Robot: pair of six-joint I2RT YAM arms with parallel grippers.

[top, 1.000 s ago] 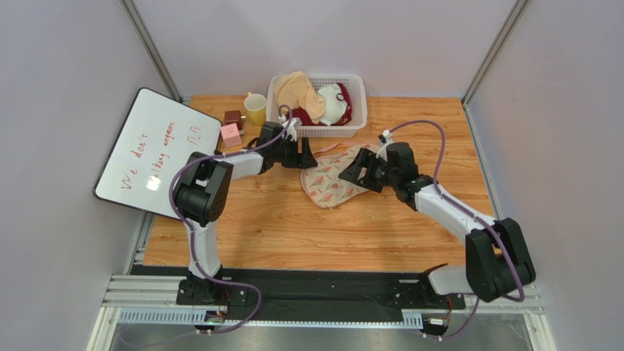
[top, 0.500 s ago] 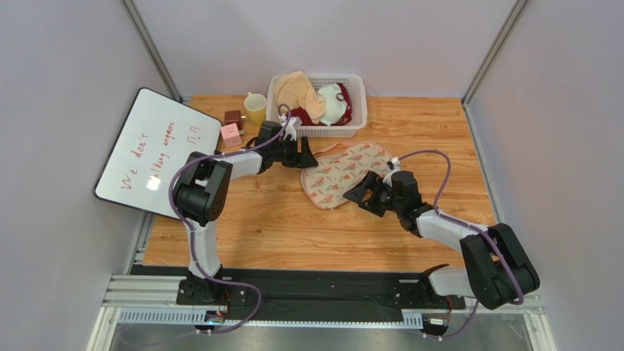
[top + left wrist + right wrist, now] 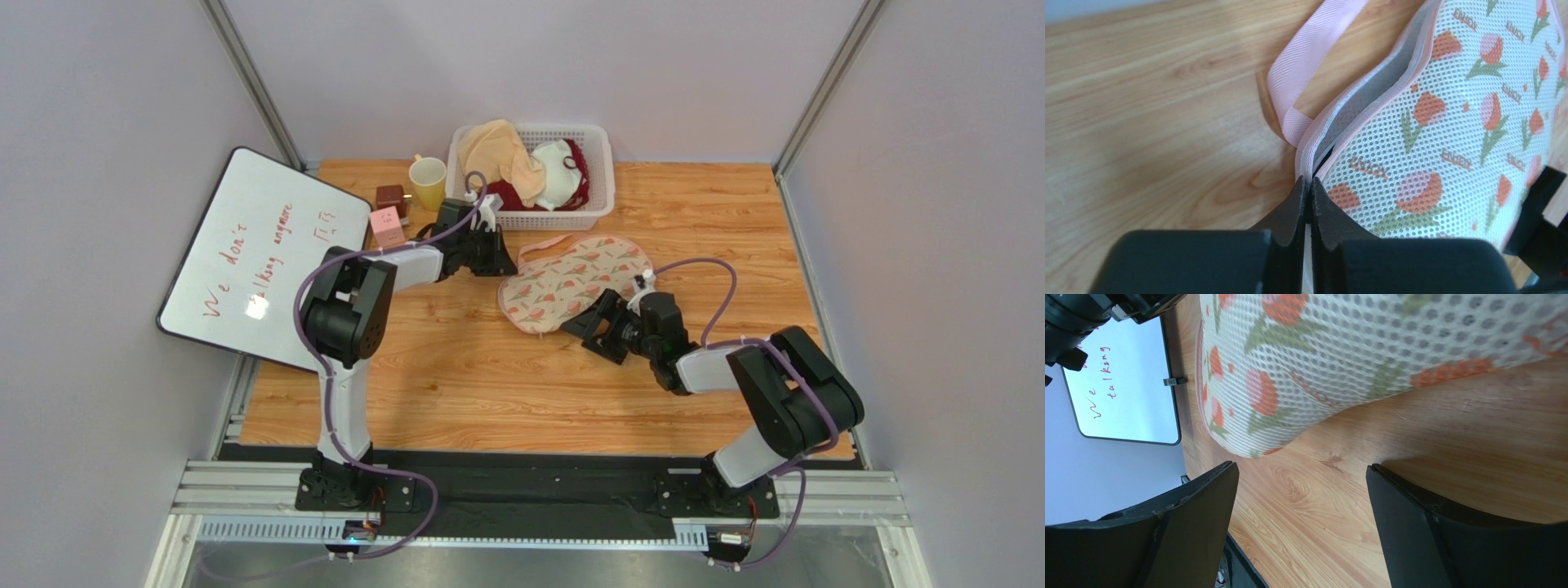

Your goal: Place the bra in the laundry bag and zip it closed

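Left gripper [image 3: 1309, 187] reaches forward, jaws seemingly pressed together; right gripper [image 3: 1301, 471] sits low, jaws spread wide.

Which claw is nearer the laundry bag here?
Left. The left claw pinches the laundry bag at its edge; the right claw sits open just off its near side.

The basket [image 3: 530, 223] stands just behind the laundry bag [image 3: 567, 282]; open tabletop [image 3: 491, 380] lies nearer.
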